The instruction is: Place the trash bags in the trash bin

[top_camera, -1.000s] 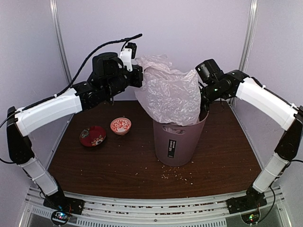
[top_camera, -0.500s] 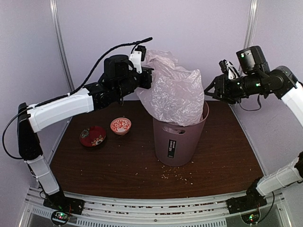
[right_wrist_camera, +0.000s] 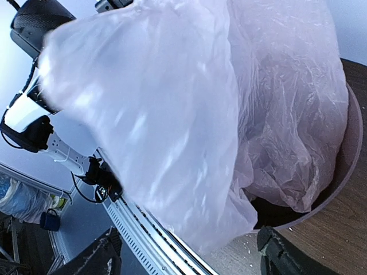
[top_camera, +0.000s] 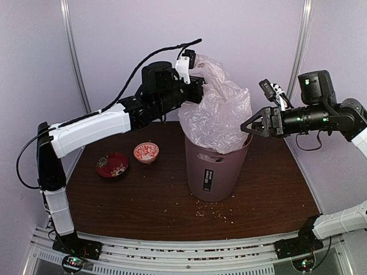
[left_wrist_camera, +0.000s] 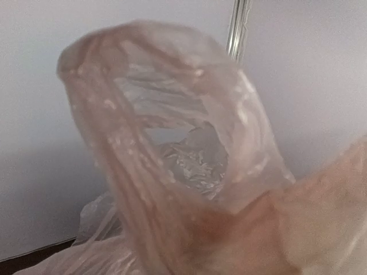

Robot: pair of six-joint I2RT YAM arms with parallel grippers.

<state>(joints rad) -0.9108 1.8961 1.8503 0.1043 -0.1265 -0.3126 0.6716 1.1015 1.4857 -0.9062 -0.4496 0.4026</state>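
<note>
The trash bags are one crinkly, translucent pinkish-white bag (top_camera: 221,112) that hangs with its lower part inside the mauve-brown trash bin (top_camera: 215,172) and its upper part bunched high above the rim. My left gripper (top_camera: 198,91) is shut on the bag's top left. In the left wrist view the bag (left_wrist_camera: 172,143) fills most of the picture and hides the fingers. My right gripper (top_camera: 248,126) stands open just right of the bag, above the bin's right rim, holding nothing. The right wrist view shows the bag (right_wrist_camera: 189,103), the bin's rim (right_wrist_camera: 350,154) and both black fingertips (right_wrist_camera: 281,255) spread wide.
Two small red bowls (top_camera: 112,164) (top_camera: 146,152) sit on the brown table left of the bin. Crumbs (top_camera: 215,213) lie scattered in front of the bin. A metal rail (top_camera: 183,252) runs along the near edge, with the wall close behind.
My right gripper let go of the bag, opened wide and pulled back to the right. My left arm carried the bag's top rightward, over the bin.
</note>
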